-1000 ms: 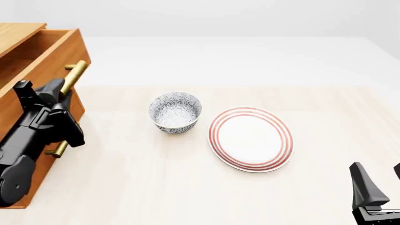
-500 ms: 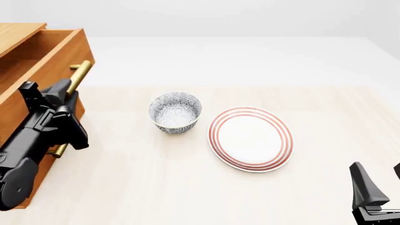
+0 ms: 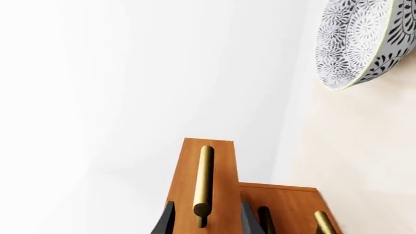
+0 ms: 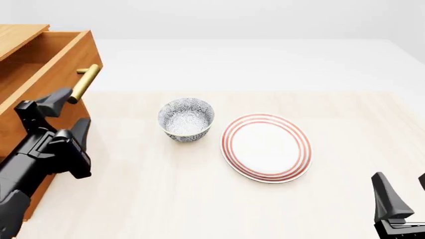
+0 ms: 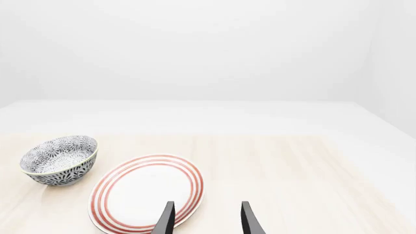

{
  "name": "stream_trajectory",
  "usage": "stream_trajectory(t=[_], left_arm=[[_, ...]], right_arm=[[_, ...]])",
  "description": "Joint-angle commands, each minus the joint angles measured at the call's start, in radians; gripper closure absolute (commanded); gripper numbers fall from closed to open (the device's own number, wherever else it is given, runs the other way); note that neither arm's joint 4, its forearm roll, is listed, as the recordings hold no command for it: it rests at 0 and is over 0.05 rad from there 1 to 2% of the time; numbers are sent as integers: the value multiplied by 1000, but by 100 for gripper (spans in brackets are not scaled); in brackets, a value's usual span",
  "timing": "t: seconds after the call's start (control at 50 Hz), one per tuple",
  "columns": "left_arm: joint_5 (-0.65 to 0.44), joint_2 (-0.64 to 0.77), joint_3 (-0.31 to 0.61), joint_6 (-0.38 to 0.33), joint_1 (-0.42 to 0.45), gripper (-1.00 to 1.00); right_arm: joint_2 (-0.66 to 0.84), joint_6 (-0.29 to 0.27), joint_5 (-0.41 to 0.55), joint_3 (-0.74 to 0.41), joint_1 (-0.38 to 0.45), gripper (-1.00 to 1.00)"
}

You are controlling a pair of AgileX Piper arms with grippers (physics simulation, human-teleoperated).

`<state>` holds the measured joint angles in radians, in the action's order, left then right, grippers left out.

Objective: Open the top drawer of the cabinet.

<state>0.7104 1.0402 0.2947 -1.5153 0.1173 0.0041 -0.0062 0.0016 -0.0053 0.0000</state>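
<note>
The cabinet (image 4: pixel 27 74) is cut off by the front view's left edge, so only its right part shows. The left arm (image 4: pixel 37 159) covers the lower drawers; their handles cannot be seen there. The right gripper (image 4: pixel 398 201) sits at the bottom right corner, its far finger clipped by the edge. In the left wrist view, only the fingertips (image 3: pixel 165 222) show at the bottom edge, and the bowl (image 3: pixel 364 41) is cut off at the top right corner.
</note>
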Motion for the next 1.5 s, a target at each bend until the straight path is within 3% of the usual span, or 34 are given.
stream_trajectory(t=[0.02,0.22,0.32,0.48,0.54,0.56,0.66,0.88,0.94,1.08,1.32,1.36,1.5], left_arm=[[-79,-92,-23,15,28,-100],[-104,-182,-55,15,31,-100],[-211,-278,-33,58,31,-100],[-393,-385,72,216,44,-100],[-411,-395,77,240,45,-100],[-437,-412,98,284,44,-100],[-479,-429,122,347,34,-100],[-581,-471,205,569,5,-100],[-578,-487,197,577,-9,-100],[-629,-492,240,708,-23,-100],[-706,-487,302,817,-68,-100],[-740,-482,328,868,-62,-100],[-799,-475,380,945,-63,-100]], right_arm=[[-1,0,1,0,0,-100],[0,0,0,0,0,-100],[0,0,0,0,0,-100],[0,0,0,0,0,-100],[0,0,0,0,0,-100],[0,0,0,0,0,-100],[0,0,0,0,0,-100],[0,-1,0,0,0,-100],[0,0,0,0,0,-100],[0,0,0,0,0,-100],[0,0,0,0,0,-100],[0,0,0,0,0,-100],[0,0,0,0,0,-100]])
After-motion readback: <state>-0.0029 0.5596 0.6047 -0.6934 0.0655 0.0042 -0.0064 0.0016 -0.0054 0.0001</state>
